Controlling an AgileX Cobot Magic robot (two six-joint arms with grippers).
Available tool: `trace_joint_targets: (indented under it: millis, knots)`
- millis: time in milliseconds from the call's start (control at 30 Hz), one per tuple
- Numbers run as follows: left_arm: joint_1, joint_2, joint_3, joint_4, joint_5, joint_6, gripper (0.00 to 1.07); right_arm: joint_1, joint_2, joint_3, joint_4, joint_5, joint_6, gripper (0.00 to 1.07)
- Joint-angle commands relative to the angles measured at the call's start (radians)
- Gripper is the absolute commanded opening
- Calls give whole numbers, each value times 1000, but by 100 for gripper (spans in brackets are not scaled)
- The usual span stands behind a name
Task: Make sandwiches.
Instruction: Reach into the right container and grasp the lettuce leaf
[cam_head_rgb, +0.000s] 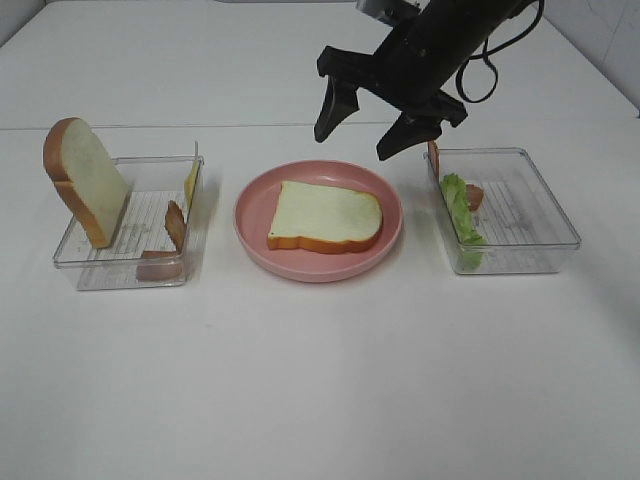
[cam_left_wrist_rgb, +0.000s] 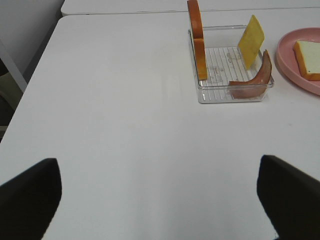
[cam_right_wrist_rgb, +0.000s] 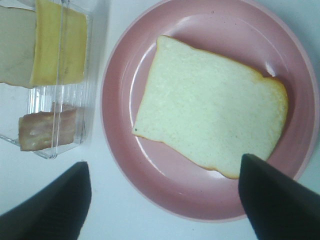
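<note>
One white bread slice (cam_head_rgb: 325, 216) with orange-brown crust lies flat on the round pink plate (cam_head_rgb: 260, 245); it also shows in the right wrist view (cam_right_wrist_rgb: 210, 120). My right gripper (cam_head_rgb: 372, 125) hangs open and empty above the plate's far edge. The left tray (cam_head_rgb: 125, 270) holds a second bread slice (cam_head_rgb: 85, 180) standing on edge, a yellow cheese slice (cam_head_rgb: 190, 180) and bacon strips (cam_head_rgb: 170, 240). The right tray (cam_head_rgb: 520, 210) holds green lettuce (cam_head_rgb: 463, 222) and bacon (cam_head_rgb: 474, 195). My left gripper (cam_left_wrist_rgb: 160, 200) is open over bare table, out of the exterior view.
The white table (cam_head_rgb: 320, 380) extends in front of the plate and trays. A seam in the table runs behind the trays. The right arm's cable hangs above the right tray.
</note>
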Motion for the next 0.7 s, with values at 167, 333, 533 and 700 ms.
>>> trace_joint_targets:
  millis: [167,333,533,700]
  knots:
    - [-2,-15,3,0,-4,-8,99,3,-98,-4,-95,70,63,79]
    - [-2,-15,3,0,-4,-8,99,3,-149,-4,-204,144,146,86]
    - [-2,-15,3,0,-4,-8,99,3,-157,-4,-419,313,267,87]
    - [-2,-15,3,0,-4,-8,98,3,-141,-4,-481,304,272,87]
